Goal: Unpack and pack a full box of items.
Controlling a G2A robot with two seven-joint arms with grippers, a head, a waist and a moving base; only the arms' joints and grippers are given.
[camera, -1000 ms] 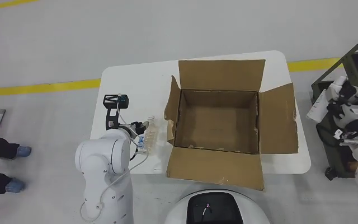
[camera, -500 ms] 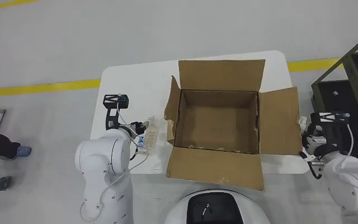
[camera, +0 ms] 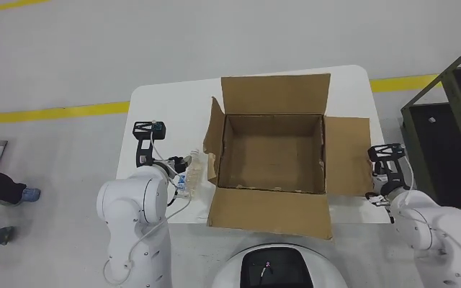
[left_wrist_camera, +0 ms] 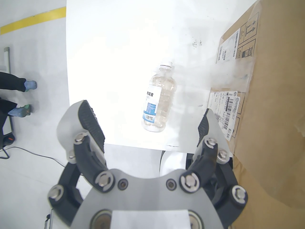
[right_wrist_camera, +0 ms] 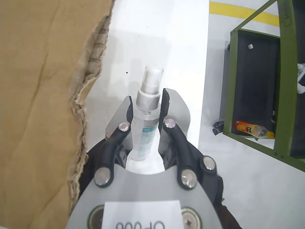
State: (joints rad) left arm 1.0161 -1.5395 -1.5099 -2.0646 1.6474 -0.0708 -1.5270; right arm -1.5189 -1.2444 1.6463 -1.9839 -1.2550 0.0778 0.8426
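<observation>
The right claw (right_wrist_camera: 147, 98) has swung in beside the cardboard box (camera: 274, 93), clenched on a spray bottle (right_wrist_camera: 145, 122), likely for packing; the left claw (left_wrist_camera: 146, 110) hangs released.

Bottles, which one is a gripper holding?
The slim clear spray bottle with a silver collar, clamped in the right gripper; the clear blue-labelled bottle lies loose on the white table.

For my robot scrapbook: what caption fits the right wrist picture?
Right gripper shut on a clear spray bottle, beside the torn-edged cardboard box, white table below.
</observation>
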